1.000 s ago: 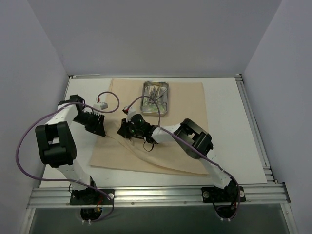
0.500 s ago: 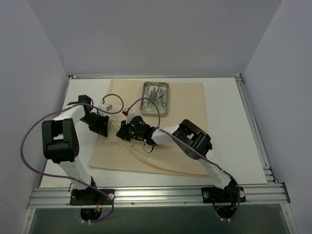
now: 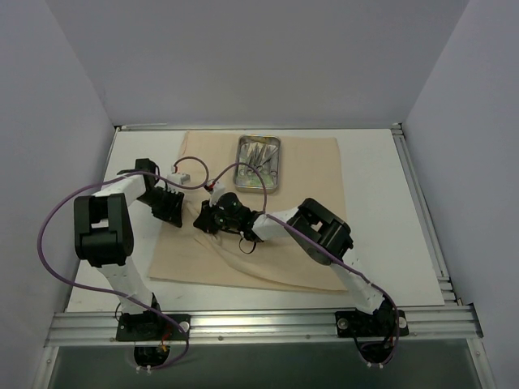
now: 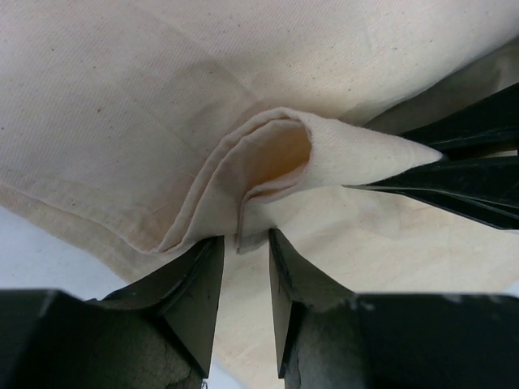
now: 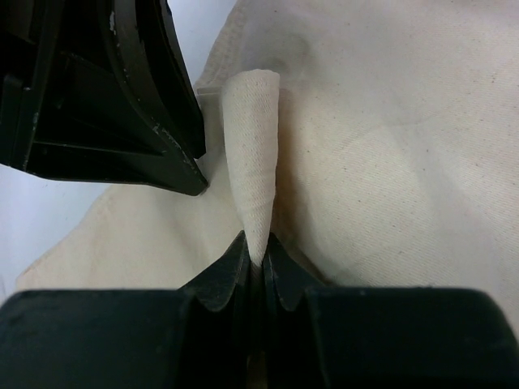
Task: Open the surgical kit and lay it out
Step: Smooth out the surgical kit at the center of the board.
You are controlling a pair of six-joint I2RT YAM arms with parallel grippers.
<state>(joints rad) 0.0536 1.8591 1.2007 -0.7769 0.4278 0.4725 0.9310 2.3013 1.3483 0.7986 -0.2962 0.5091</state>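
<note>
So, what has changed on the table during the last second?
The left end effector moved right, towards the right end effector, and its open jaws now reach the raised fold of the cloth wrap. The right end effector stayed shut on that fold; the steel tray did not move.

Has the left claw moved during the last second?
Yes. The left claw shifted right across the cloth, closer to the steel tray.

Plain grey walls [image 3: 243, 57] enclose a white table [image 3: 381, 243], with an aluminium rail [image 3: 259, 324] along its near edge.
</note>
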